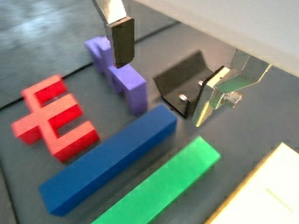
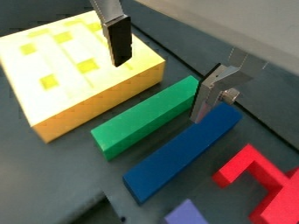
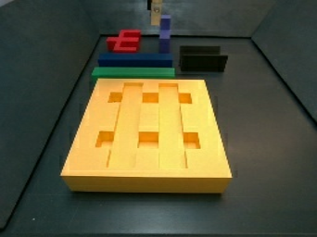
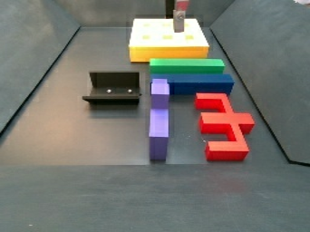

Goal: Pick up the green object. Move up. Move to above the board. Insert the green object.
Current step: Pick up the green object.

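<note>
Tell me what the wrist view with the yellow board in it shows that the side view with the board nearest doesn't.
Only the wrist view: the gripper close up, hovering open and empty over the green object, its fingers clear of every piece. Only the side view: the fixture and the board whole, with all six holes. Both: the board, green object, blue bar and red piece.

I see the board [image 4: 169,41] at upper centre of the frame, with the gripper [image 4: 179,11] seen against its far part at the top edge; I cannot tell how its jaws stand. The green object [image 4: 187,65] lies across just below the board, a blue bar [image 4: 200,85] beside it. A purple piece [image 4: 159,118] runs down the middle, a red piece [image 4: 223,124] to its right, the fixture [image 4: 111,90] to its left.
</note>
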Controlling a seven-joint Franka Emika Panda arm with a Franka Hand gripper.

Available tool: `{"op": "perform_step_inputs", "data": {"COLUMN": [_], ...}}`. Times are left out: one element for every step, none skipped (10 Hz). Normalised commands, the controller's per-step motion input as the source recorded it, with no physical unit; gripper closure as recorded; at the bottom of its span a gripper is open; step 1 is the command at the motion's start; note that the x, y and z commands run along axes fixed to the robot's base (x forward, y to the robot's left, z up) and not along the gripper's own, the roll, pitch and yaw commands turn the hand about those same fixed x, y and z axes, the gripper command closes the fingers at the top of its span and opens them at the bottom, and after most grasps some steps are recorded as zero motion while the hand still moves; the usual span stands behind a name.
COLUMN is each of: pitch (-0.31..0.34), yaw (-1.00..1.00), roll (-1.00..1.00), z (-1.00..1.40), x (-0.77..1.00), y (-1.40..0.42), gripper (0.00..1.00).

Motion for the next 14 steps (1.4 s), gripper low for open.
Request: {"op": "perform_step_inputs", "data": {"pitch": [0.021,0.000,0.000,0.000,0.000,-0.057,0.000,-0.059,-0.124,-0.076,-0.056,-0.041,-0.056,-0.066], "yaw": [-0.87,-0.86,-0.86,-0.76,-0.54,-0.06,0.29,0.51,0.56,0.31,0.00,-0.14,-0.14,-0.03], "roll": [0.05,0.01,0.00,0.00,-0.04,-0.07,-0.09,-0.16,-0.13,-0.03,0.00,0.01,0.04,0.06], "z": [-0.26,-0.32,-0.32,-0.25,-0.31,-0.37,-0.33,-0.24,-0.23,-0.29,-0.40,-0.44,-0.43,-0.43], "x": [-0.08,-0.09,-0.05,0.00,0.00,-0.11,0.00,0.00,-0.14,-0.07,-0.20,-0.41,-0.53,-0.55], "y": [-0.17,-0.17,-0.19,-0.27,-0.19,-0.09,0.00,0.04,-0.02,-0.18,-0.10,-0.08,-0.07,0.00], "gripper": [0.00,0.00,0.00,0.00,0.00,0.00,0.00,0.00,0.00,0.00,0.00,0.00,0.00,0.00]}}
